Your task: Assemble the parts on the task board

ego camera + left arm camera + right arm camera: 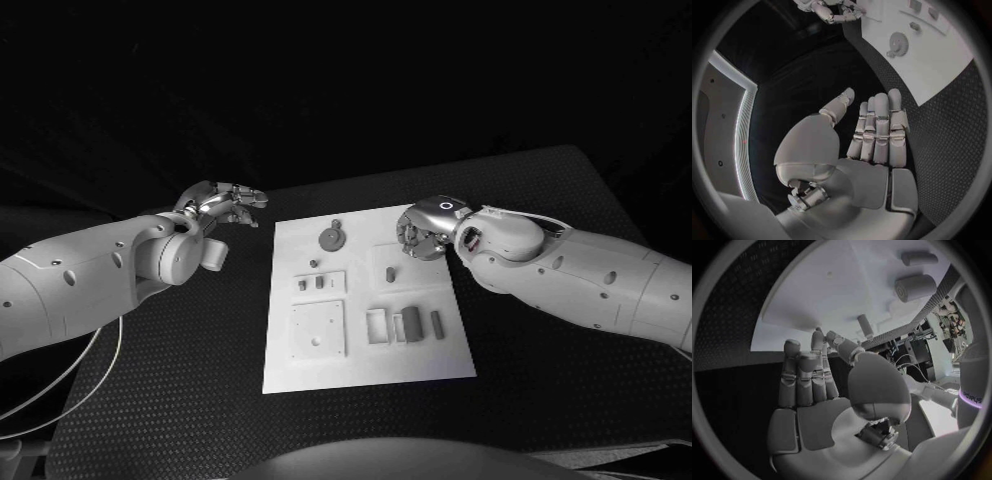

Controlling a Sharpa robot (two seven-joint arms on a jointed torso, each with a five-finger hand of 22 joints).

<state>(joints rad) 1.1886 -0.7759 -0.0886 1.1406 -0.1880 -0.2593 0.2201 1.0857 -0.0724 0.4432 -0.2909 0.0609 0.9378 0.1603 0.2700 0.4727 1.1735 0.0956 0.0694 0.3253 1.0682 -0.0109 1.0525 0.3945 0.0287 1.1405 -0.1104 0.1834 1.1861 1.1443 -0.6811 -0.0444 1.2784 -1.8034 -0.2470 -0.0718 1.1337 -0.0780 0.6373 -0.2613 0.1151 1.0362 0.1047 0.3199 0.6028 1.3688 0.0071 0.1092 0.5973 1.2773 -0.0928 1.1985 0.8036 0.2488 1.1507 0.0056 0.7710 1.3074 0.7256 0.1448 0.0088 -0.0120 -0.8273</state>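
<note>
on the black textured surface [548,200] lies the flat white rectangular task board [433,368], its long axis running away from the robot. nearest on it sit a square grey plate [316,330] and a row of small upright grey blocks [411,322]; farther off, a round grey gear [332,238]. the right robot hand [423,240] hovers over the board's far right corner, nearer the parts, fingers straight and close together, holding nothing. the left robot hand [224,205] hangs just off the far left edge, also empty.
</note>
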